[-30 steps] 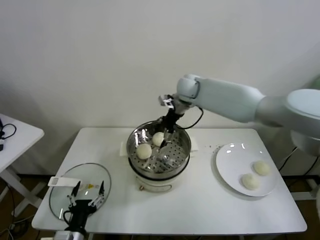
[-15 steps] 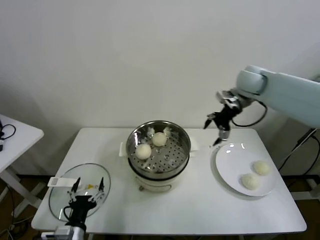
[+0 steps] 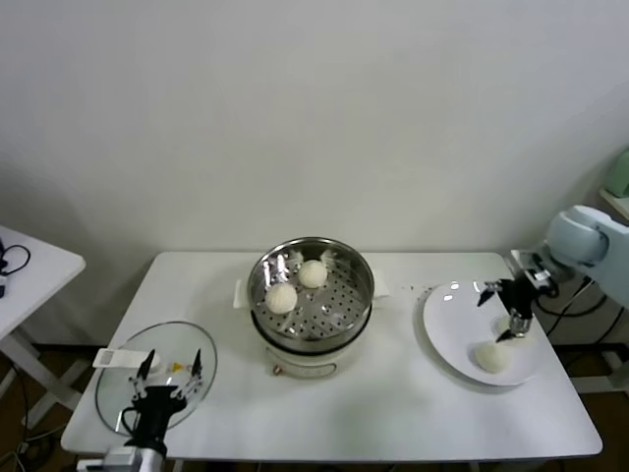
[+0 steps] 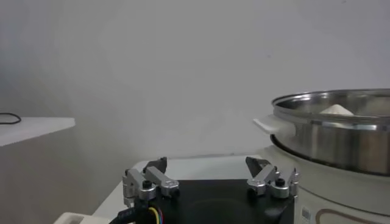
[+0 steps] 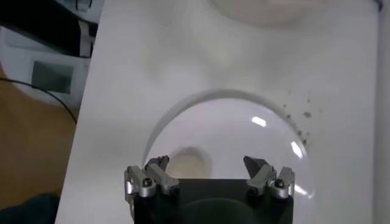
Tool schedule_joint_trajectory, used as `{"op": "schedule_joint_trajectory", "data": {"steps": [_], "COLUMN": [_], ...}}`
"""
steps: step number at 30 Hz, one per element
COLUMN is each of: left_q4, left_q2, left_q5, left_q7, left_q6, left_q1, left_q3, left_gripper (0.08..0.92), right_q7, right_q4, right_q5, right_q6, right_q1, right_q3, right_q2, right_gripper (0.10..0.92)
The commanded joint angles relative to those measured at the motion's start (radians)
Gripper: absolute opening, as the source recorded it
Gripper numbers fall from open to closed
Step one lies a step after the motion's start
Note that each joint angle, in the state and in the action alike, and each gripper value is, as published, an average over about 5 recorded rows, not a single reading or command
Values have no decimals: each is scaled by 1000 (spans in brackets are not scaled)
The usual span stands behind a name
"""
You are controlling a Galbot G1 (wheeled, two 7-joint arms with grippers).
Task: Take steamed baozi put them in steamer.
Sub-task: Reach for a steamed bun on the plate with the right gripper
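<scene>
The steamer stands mid-table with two steamed baozi on its perforated tray. On the white plate at the right, one baozi lies in plain sight. My right gripper hangs open just above the plate and largely covers another. In the right wrist view that baozi lies on the plate below the gripper, close to one fingertip and not held. My left gripper is parked open over the glass lid. The left wrist view shows the steamer beyond the open left gripper.
A round glass lid lies flat at the table's front left corner. A small white side table stands off to the left. The wall runs close behind the table.
My right arm has swung from inside the steamer across to the right and down over the plate, still open and empty. The two baozi in the steamer and the left arm have not moved.
</scene>
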Motion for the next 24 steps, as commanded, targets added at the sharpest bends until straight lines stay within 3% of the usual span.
{"op": "schedule_joint_trajectory", "data": {"steps": [1,24], "left_q4": [-5,16], "left_q2": [-3,-8], "left_q5": [1,3], "left_q7": [0,-1], "left_q6": [-4,-5], "left_q1": [12,15], "left_q3": [-3,-9], "left_gripper": [823,823], "right_q7": [27,64], "right_q4": [-46,-180], "right_q5": [-187,-208], "right_q6": [29,43], "right_q1": [-338,-309], "right_q3": [289,229], "right_q2": [-50,130], "right_gripper": [823,823]}}
